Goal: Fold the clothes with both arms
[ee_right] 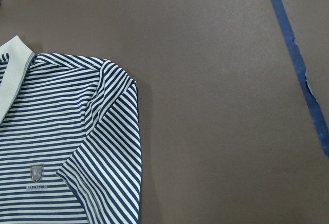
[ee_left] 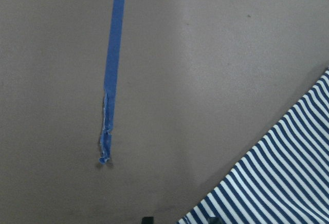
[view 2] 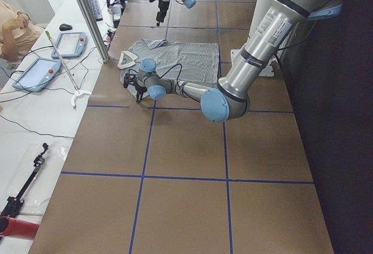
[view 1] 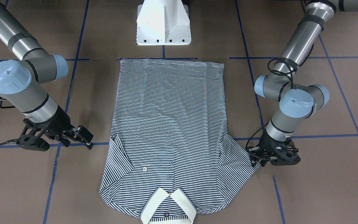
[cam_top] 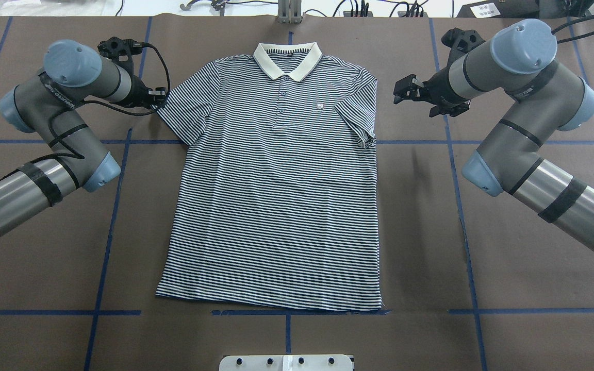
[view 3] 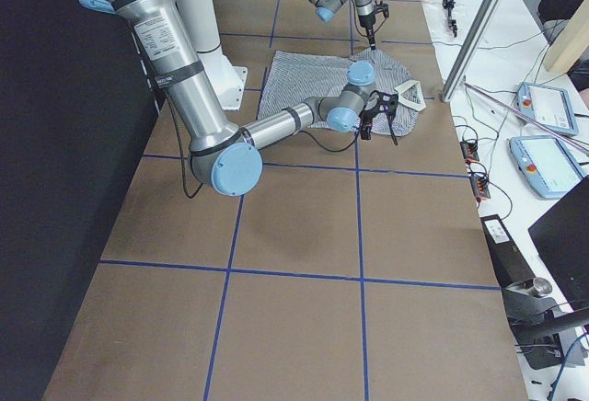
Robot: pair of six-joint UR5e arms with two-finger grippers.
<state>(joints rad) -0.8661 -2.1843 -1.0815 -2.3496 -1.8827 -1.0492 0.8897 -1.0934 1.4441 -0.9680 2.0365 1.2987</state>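
The left arm (cam_top: pixel 54 134) comes in well to the left of the polo shirt (cam_top: pixel 276 196), its elbow raised and its wrist bent back towards the cloth. The left gripper (cam_top: pixel 159 99) sits low at the outer tip of the shirt's left-hand sleeve (cam_top: pixel 181 111), right against its edge. Its wrist camera shows only slivers of the jaws at the bottom, with the striped sleeve corner reaching in between them, so I cannot tell whether the pincer is narrow on the cloth or merely beside it. A strip of blue tape (ee_left: pixel 114 54) ends raggedly on the bare brown table (cam_top: pixel 482 247) just off that sleeve.

The shirt lies flat and face up. The white pedestal base (view 1: pixel 163 25) stands just off the shirt's hem (cam_top: pixel 271 304), and the cream collar (cam_top: pixel 287 59) is at the shirt's opposite end. Small buttons (cam_top: pixel 282 94) run down from the collar, and the tiny logo (cam_top: pixel 319 107) sits just right of them. The left-hand sleeve is spread out, while the right-hand sleeve (cam_top: pixel 363 126) is folded in over the shirt's body, its outer fold in line with the shirt's side edge.

The right gripper (cam_top: pixel 399 91) hangs just right of that folded sleeve, apart from the cloth, its pincer wide and holding nothing. The right arm (cam_top: pixel 524 139) stretches away to the shirt's right
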